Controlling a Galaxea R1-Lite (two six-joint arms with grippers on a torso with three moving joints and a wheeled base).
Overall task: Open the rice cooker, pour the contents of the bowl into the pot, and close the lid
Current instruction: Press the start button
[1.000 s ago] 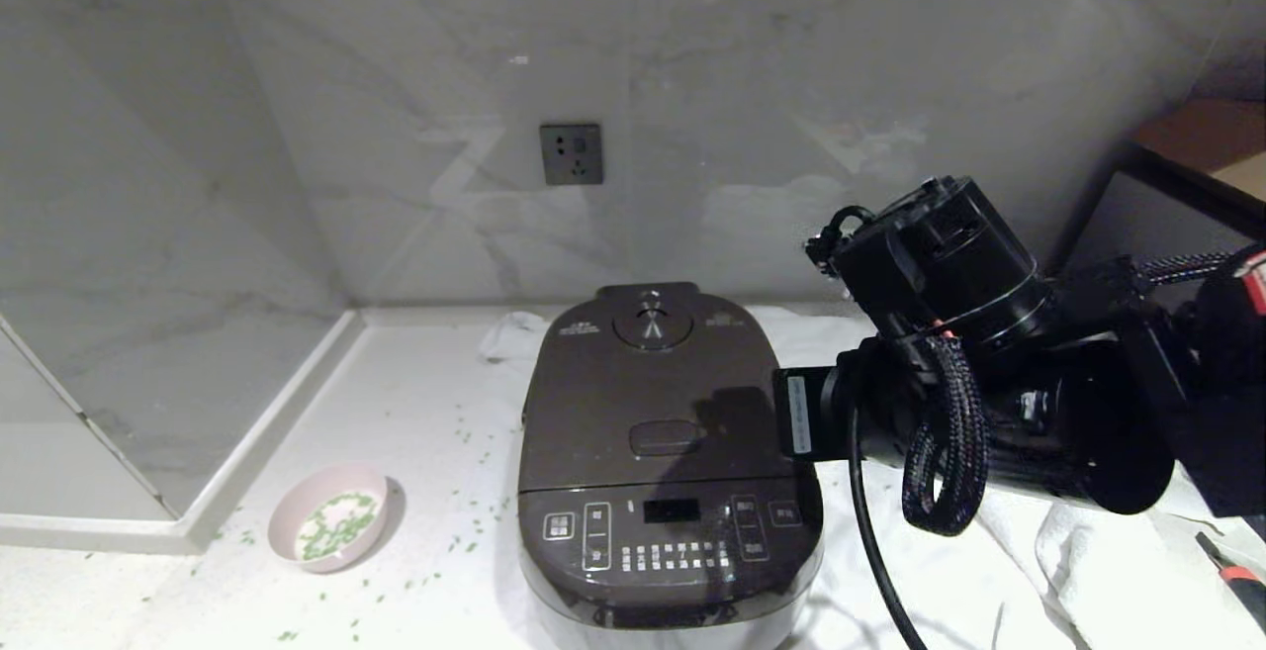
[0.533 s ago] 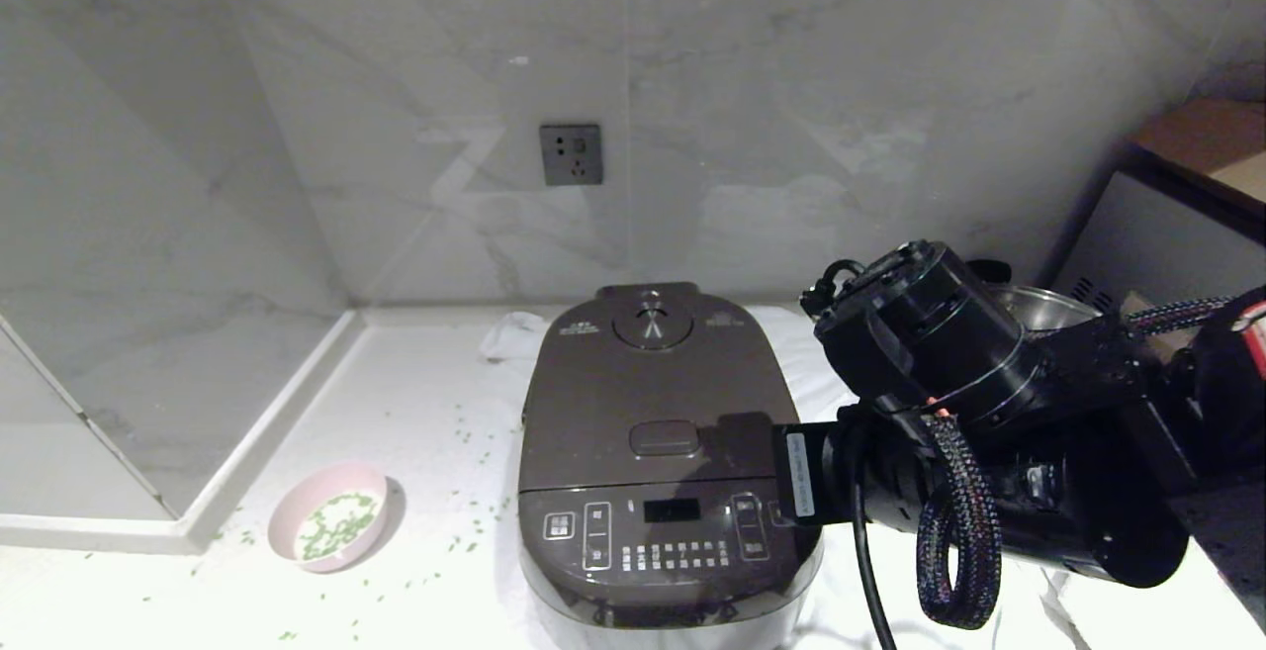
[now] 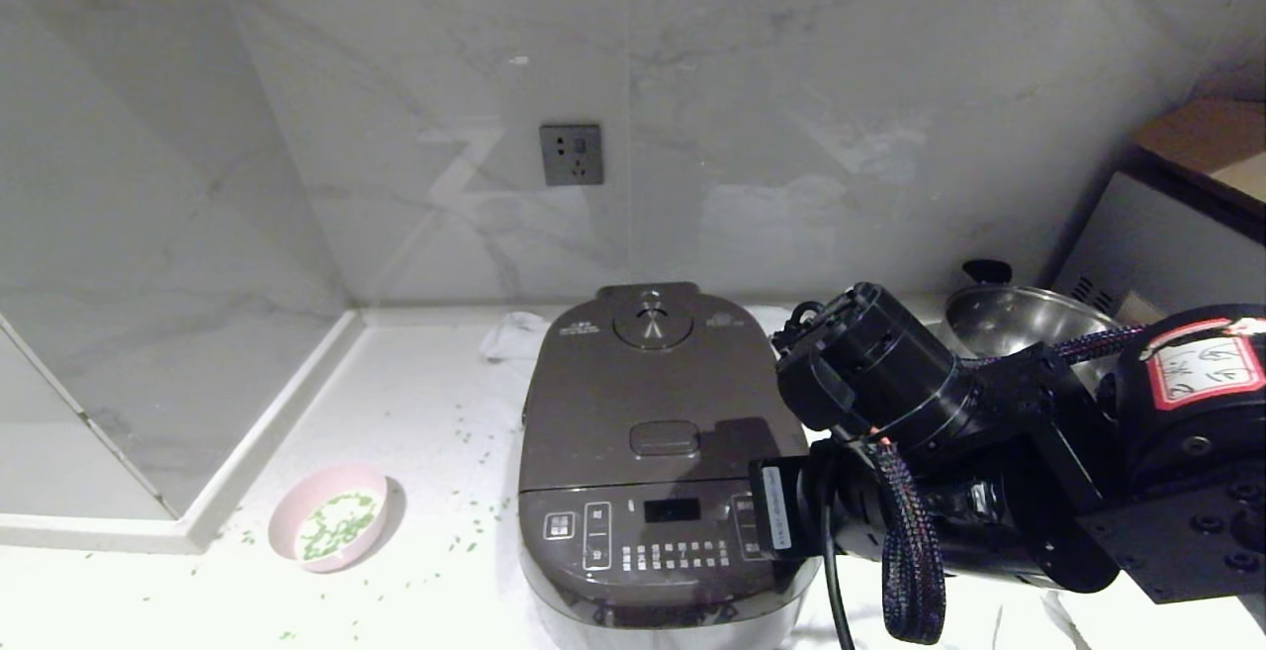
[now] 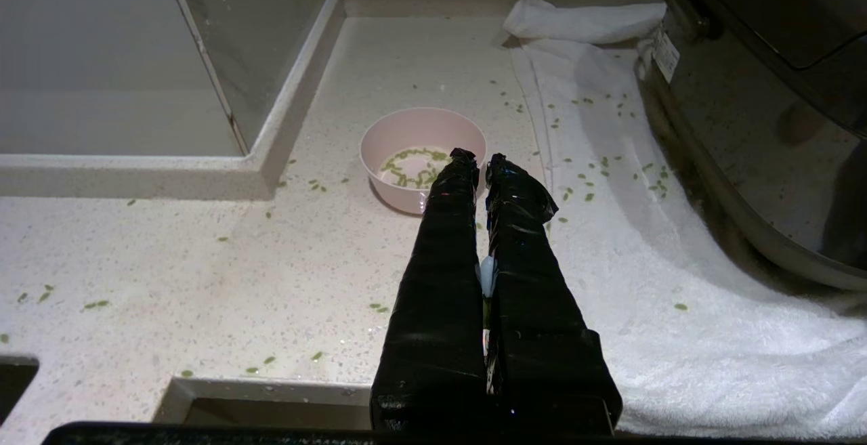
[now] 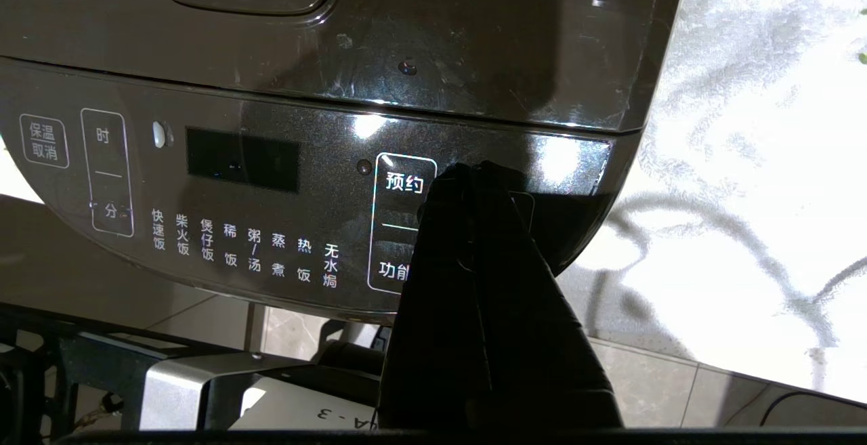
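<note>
The dark rice cooker (image 3: 653, 452) stands mid-counter with its lid (image 3: 643, 383) down, so the pot is hidden. The lid's release button (image 3: 665, 438) sits near its front edge. My right arm reaches in from the right. Its gripper (image 5: 474, 171) is shut, with nothing in it, and its tips are over the right-hand buttons of the front panel (image 5: 223, 181); contact cannot be told. The pink bowl (image 3: 331, 528) rests on the counter left of the cooker, holding green grains (image 4: 410, 167). My left gripper (image 4: 479, 159) is shut and parked short of the bowl (image 4: 399, 137).
A shiny steel pan (image 3: 1019, 319) stands behind my right arm. A white towel (image 4: 677, 309) lies under and around the cooker. Loose green grains (image 3: 445, 531) dot the counter. A raised ledge (image 3: 247, 452) bounds the counter on the left; a wall socket (image 3: 572, 153) is behind.
My right arm has sunk and slid toward the cooker's front right corner, uncovering the steel pan behind it. The lid, the bowl and the left gripper have not moved.
</note>
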